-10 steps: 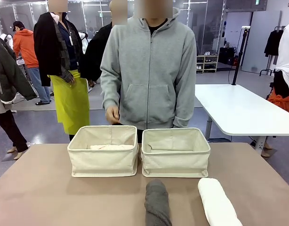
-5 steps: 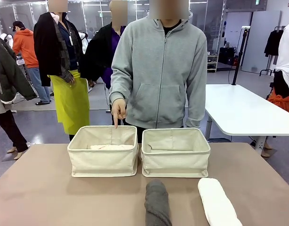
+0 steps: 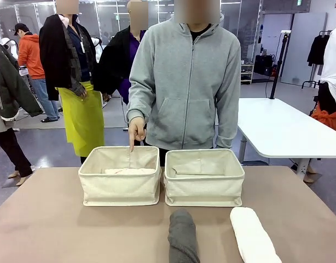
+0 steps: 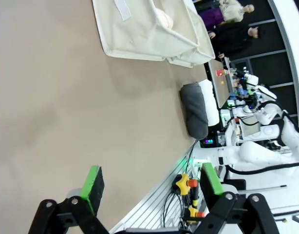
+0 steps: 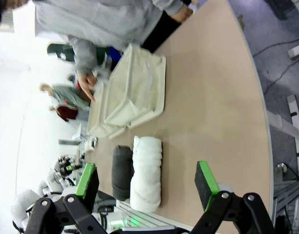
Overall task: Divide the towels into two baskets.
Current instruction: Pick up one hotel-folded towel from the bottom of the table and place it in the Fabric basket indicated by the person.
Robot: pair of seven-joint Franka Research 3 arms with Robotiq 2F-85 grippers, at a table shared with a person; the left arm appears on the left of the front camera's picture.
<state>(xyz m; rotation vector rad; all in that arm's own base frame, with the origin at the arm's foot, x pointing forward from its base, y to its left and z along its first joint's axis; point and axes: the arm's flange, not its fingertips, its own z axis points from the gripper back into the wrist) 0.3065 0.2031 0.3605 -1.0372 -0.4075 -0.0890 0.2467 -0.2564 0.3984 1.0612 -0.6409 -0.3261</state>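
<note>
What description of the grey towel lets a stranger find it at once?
Two cream baskets stand together on the tan table. On the robot's side of them lie two rolled towels. The grey towel is the dark one, left of the white towel.

Cream baskets [image 3: 120, 189], dark grey towel [image 3: 183, 238], white towel [image 3: 252, 235], tan table [image 3: 47, 219] (all plain)

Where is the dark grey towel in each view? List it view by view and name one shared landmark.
Front view: dark grey towel at bottom centre.
Left wrist view: towel right of centre.
Right wrist view: towel lower left of centre.
Shared landmark: white towel lying right beside it.
</note>
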